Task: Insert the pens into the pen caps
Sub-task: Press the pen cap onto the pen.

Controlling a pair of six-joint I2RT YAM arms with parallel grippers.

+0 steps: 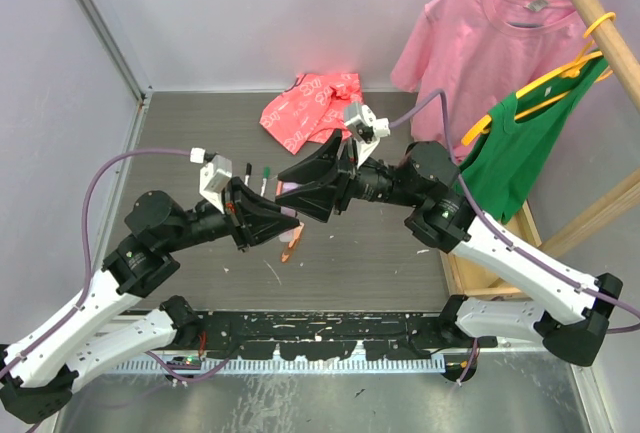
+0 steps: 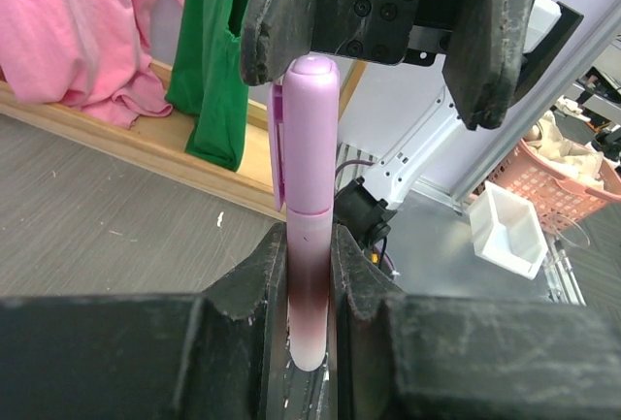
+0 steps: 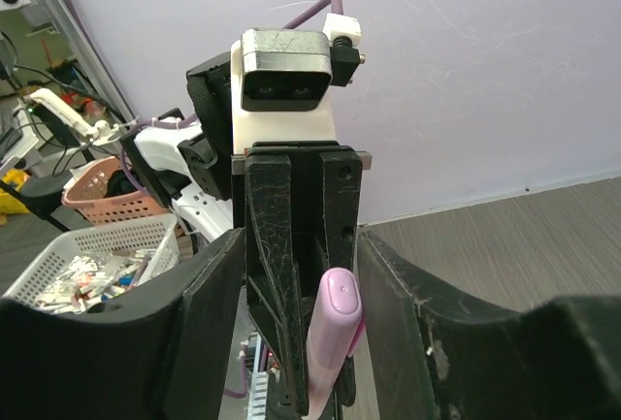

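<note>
Pink highlighter [image 2: 310, 274] in left tool [image 2: 310, 342]

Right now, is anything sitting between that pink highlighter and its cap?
Nothing visible. The lilac-pink cap already sits on the pink highlighter, which the left gripper clamps by its barrel. The right gripper stands open around the capped end, its fingers clear of it.

The overhead camera looks down from behind both arm bases onto the table [image 1: 200, 123]. The left wrist camera sits right behind its own fingers [image 2: 262, 284], facing along them toward the right gripper [image 2: 388, 42]. The right wrist camera looks back the opposite way at the left gripper [image 3: 301, 274]. Both close views share the pink highlighter [image 2: 310, 197] standing between the jaws.
</note>
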